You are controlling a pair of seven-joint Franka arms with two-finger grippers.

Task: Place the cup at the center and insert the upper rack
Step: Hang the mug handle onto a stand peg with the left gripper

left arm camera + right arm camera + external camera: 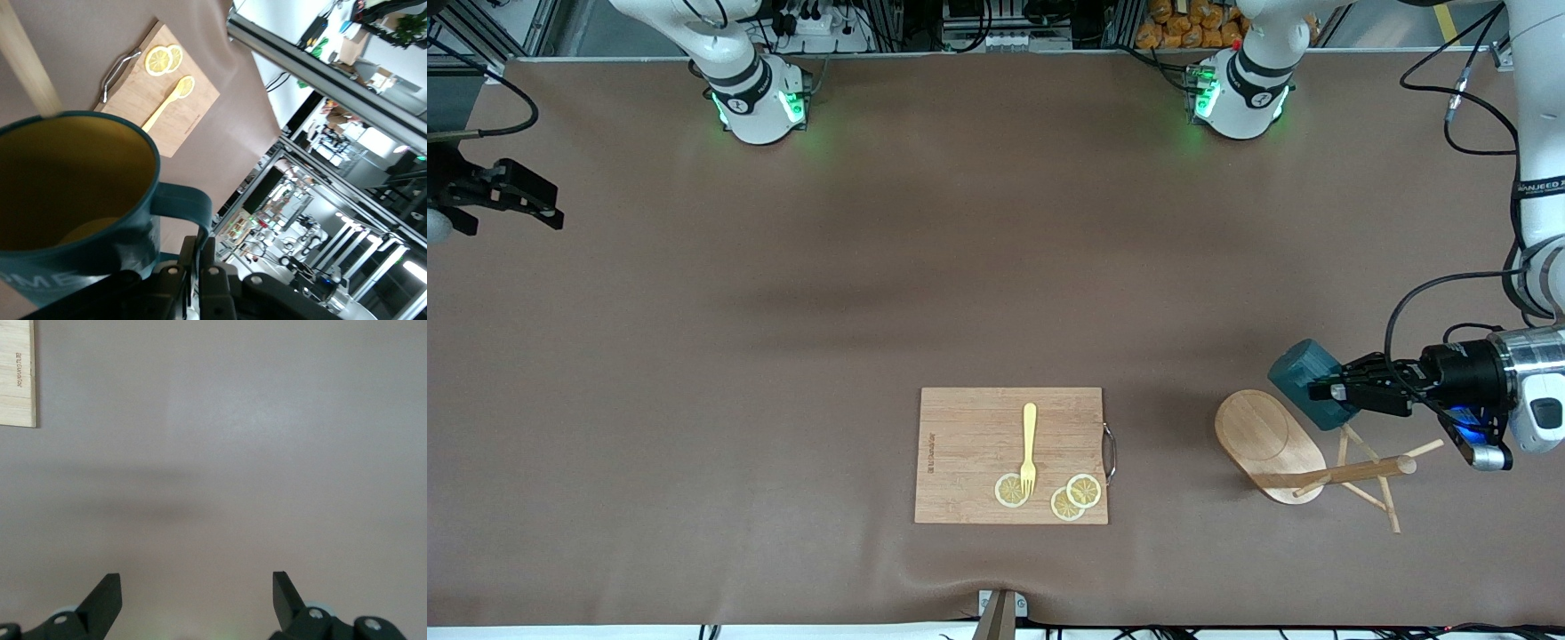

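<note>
The dark teal cup (pixel 1301 377) hangs tipped sideways above the upper rack's oval base (pixel 1267 443), toward the left arm's end of the table. My left gripper (pixel 1327 392) is shut on its loop handle (pixel 189 206). In the left wrist view the cup (pixel 73 200) shows its yellowish inside, with my left gripper (pixel 203 252) clamped on the handle. The upper rack, a light wooden mug tree, stands upright; its post (pixel 1360 471) and thin pegs rise toward the front camera. My right gripper (pixel 550 206) waits open at the right arm's end, with nothing between its fingers (pixel 107 595).
A rectangular wooden cutting board (pixel 969 436) with a metal handle lies near the front camera at mid-table. On it are a yellow fork (pixel 1029 444) and lemon slices (pixel 1076 496). The board's corner (pixel 17 380) shows in the right wrist view.
</note>
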